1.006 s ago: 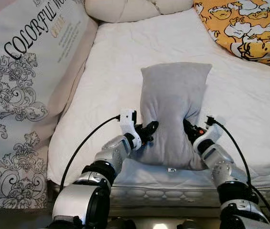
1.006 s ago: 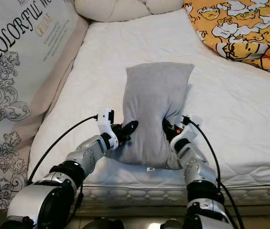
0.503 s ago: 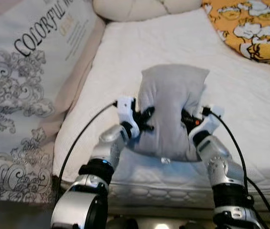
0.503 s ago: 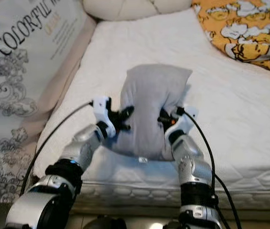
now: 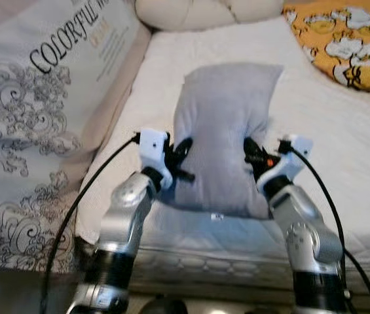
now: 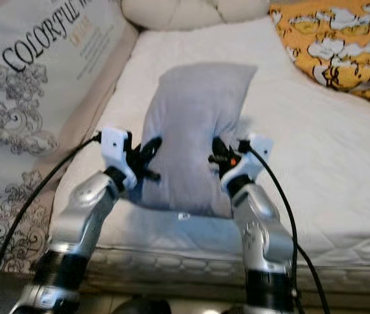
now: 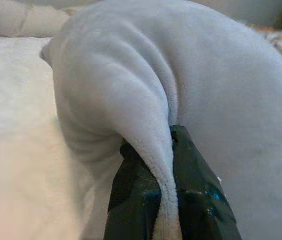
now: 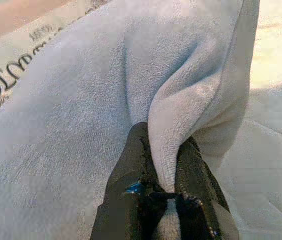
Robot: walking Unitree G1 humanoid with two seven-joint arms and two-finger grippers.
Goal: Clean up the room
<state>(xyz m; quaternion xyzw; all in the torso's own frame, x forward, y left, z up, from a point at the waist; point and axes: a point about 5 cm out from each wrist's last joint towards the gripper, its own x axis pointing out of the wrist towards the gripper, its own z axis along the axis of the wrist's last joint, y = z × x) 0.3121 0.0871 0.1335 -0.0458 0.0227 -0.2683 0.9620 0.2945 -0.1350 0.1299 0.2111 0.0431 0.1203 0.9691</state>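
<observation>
Lifted higher now, the grey pillow (image 5: pixel 224 134) (soft, creased at both pinches) hangs mid-frame, left gripper (image 7: pixel 163 165) and right gripper (image 8: pixel 163 167) each clamping a fold.

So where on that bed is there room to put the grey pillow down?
Bare mattress lies between the grey pillow and the yellow blanket. The head end is crowded by the cream cushion.

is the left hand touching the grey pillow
Touching. In the left wrist view the left hand has a fold of the pillow pinched between its two black fingers, the fabric running straight down between them.
</observation>
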